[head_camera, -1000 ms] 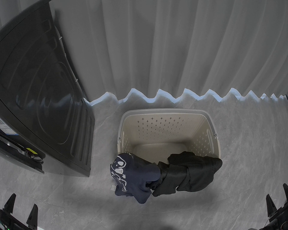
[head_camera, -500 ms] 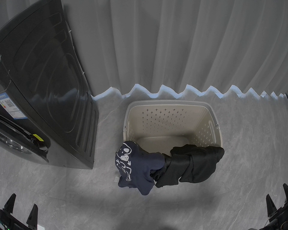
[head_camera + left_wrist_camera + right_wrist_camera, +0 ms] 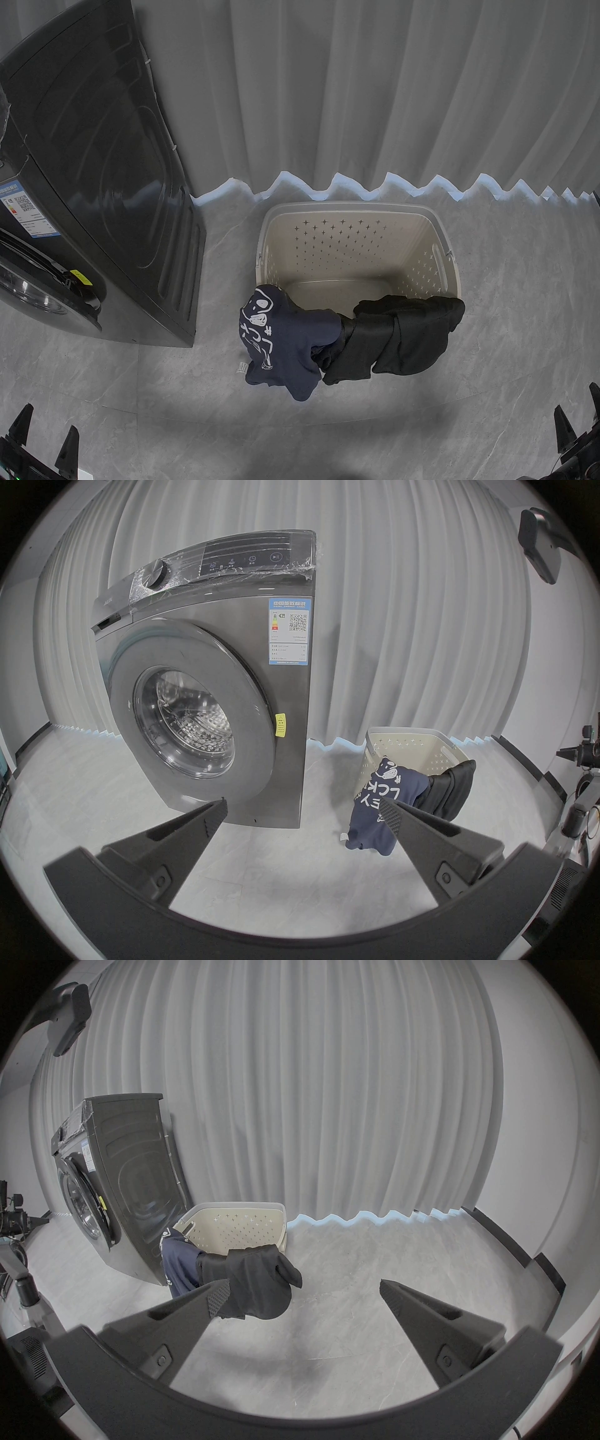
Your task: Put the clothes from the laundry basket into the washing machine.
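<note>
washing machine [image 3: 94, 187] stands at nine o'clock from the laundry basket [image 3: 356, 209], door [image 3: 187, 717] seemingly ajar, with the left gripper [image 3: 49, 420] released and empty at seven o'clock. navy shirt [image 3: 281, 344] and black garment [image 3: 400, 340] drape over the basket's six o'clock rim; the right gripper [image 3: 576, 400] gapes empty at five o'clock. approach step, likely: next calls for closing in on a garment.

Head looks down, wrists seemingly low, forward, sharing laundry basket [image 3: 350, 206]
</note>
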